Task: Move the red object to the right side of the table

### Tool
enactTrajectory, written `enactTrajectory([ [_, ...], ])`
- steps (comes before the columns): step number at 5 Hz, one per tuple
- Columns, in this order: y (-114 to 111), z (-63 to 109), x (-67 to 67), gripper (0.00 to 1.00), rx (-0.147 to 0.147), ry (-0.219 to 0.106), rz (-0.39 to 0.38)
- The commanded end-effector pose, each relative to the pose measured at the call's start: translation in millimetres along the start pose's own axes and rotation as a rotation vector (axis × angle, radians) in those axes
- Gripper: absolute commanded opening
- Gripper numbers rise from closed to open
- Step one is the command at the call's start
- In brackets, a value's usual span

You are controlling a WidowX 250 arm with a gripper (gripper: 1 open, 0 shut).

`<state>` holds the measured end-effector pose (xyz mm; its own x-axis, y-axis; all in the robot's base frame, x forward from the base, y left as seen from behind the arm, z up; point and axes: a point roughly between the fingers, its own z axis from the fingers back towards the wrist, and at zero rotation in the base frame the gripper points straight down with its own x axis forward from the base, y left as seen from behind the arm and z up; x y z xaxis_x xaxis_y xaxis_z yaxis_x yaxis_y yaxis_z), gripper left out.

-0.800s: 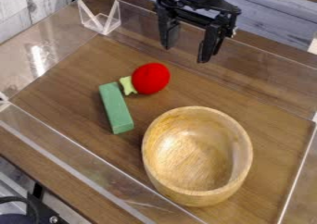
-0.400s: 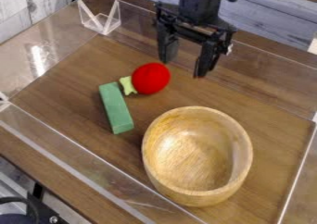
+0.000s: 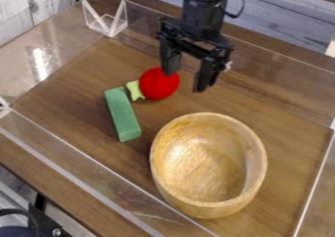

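Observation:
The red object (image 3: 159, 83) is a small bright-red ball with a pale-green stub on its left, lying on the brown wood-grain table (image 3: 78, 74) left of centre. My black gripper (image 3: 186, 71) hangs pointing down just to the right of and slightly behind the ball, fingers spread wide and open. Its left finger stands close above the ball's upper right edge; whether it touches I cannot tell. Nothing sits between the fingers.
A green rectangular block (image 3: 123, 115) lies to the front left of the ball. A round light wooden bowl (image 3: 209, 163) fills the front right of the table. Low clear plastic walls (image 3: 105, 21) edge the tabletop.
The gripper has come down and moved left and toward the front, from the back wall to just beside the red ball. Its fingers stayed open. The ball, block and bowl have not moved.

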<state>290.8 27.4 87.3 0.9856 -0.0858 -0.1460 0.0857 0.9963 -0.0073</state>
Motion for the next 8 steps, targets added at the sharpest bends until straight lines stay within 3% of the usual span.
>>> enactTrajectory([
  [1,26,15.5,11.4,1.0,0.015,-0.07,-0.003],
  [2,38,13.2,15.2,1.0,0.0,-0.08,-0.016],
  [4,44,-33.8,12.9,1.0,-0.06,-0.096,0.016],
  [5,38,-45.2,14.8,1.0,-0.083,-0.118,-0.036],
  [6,35,-50.9,18.7,1.0,-0.082,-0.128,-0.052],
  [8,36,-44.1,13.3,1.0,-0.08,-0.132,-0.109],
])
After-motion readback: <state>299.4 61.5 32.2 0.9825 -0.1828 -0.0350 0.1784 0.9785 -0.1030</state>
